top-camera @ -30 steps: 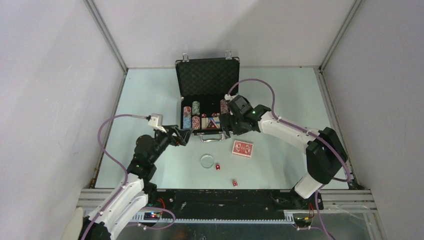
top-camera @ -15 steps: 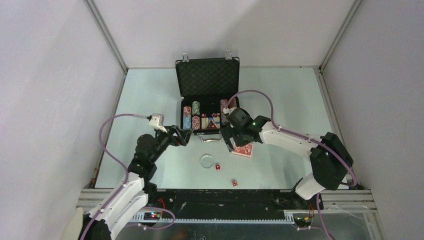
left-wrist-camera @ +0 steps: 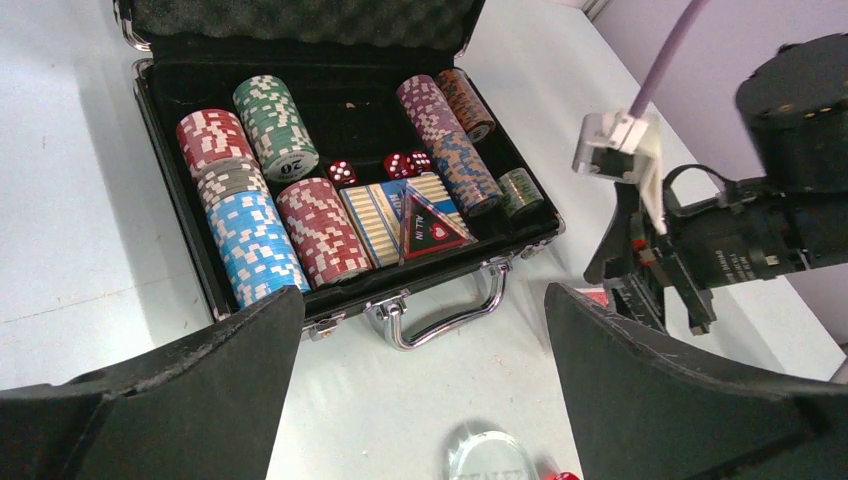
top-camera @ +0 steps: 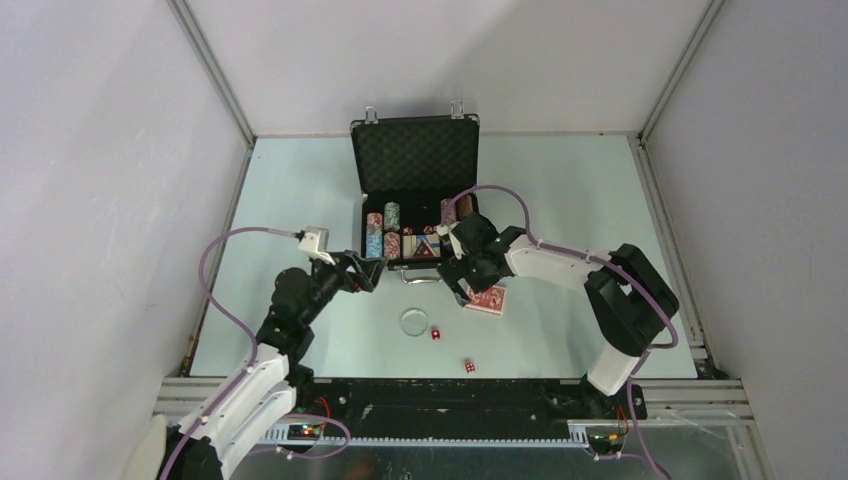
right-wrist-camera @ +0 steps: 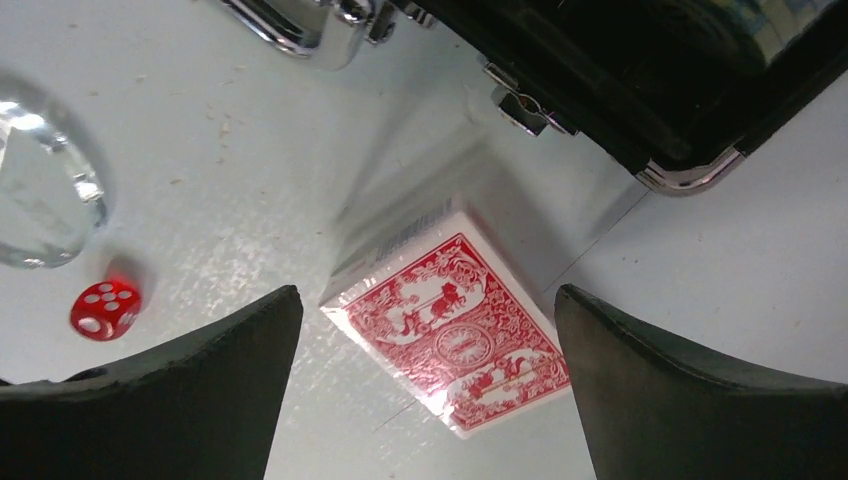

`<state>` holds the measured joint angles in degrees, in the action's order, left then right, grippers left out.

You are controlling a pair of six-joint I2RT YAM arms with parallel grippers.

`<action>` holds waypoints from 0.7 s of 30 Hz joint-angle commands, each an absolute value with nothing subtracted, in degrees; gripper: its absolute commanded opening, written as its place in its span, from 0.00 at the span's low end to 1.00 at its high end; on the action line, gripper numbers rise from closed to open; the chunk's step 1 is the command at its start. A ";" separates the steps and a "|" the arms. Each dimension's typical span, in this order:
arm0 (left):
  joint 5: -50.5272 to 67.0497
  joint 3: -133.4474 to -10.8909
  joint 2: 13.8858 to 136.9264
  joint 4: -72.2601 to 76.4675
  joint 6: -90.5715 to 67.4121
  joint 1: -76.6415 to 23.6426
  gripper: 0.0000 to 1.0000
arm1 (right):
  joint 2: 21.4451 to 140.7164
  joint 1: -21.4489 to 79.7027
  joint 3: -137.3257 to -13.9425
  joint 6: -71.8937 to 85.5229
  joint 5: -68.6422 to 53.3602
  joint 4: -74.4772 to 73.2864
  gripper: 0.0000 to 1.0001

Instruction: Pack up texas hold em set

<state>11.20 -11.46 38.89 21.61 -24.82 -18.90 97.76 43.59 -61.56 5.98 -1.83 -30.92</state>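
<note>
Since the earlier frame the right hand [top-camera: 466,287] has travelled from the open briefcase [top-camera: 415,155] to the red-backed card deck [top-camera: 490,301] on the table [top-camera: 300,200]. The left hand [top-camera: 366,274] holds position at the case's front left corner.

Left wrist view: the hand's fingers stand apart and empty. Chip stacks [left-wrist-camera: 255,245] and three red dice [left-wrist-camera: 400,165] lie in the case.

Right wrist view: the hand's fingers are spread wide on either side of the deck, apparently not touching it. A loose die [right-wrist-camera: 104,309] and a clear disc [right-wrist-camera: 40,200] lie nearby.

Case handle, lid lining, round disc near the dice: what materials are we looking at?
Case handle: polished metal, likely chrome-plated; mirror-like highlights.
Lid lining: black foam, matte, dimpled egg-crate texture.
Round disc: clear plastic or glass, can't tell which; see-through with bright rim glints.
</note>
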 commanded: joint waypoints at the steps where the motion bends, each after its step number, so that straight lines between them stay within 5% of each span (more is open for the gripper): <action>1: 12.00 -13.78 39.07 23.58 -23.40 -19.42 0.97 | 99.99 41.95 -63.17 6.62 -5.24 -29.01 1.00; 11: 11.65 -13.85 39.38 23.48 -22.99 -19.60 0.98 | 96.19 40.65 -57.26 10.05 -17.20 -30.12 1.00; 21: 11.15 -13.84 39.42 23.30 -22.64 -19.85 0.98 | 96.69 45.21 -56.92 11.66 -3.97 -33.36 1.00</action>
<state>11.18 -11.46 39.64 21.74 -24.36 -19.38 96.90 44.14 -56.95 10.17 -9.47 -30.52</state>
